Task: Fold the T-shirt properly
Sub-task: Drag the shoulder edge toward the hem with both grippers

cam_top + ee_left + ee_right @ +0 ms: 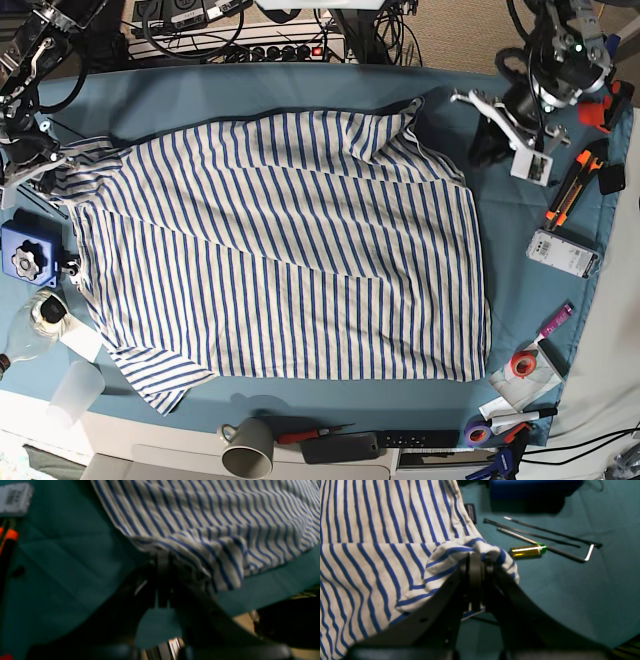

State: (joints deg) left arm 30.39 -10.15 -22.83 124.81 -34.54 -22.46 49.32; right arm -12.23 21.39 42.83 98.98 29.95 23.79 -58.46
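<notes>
1. Jaws of the right gripper [475,562] are closed on a bunched edge of the T-shirt [290,250].
2. Left gripper [162,560] hovers empty near another hem, probably to lift a fold.
3. Striped shirt lies spread across the teal cloth [530,290], a battery [527,550] just beside it.

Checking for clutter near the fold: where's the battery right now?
In the right wrist view, the battery lies on the teal cloth, just right of the T-shirt bunch, touching the metal rods.
</notes>
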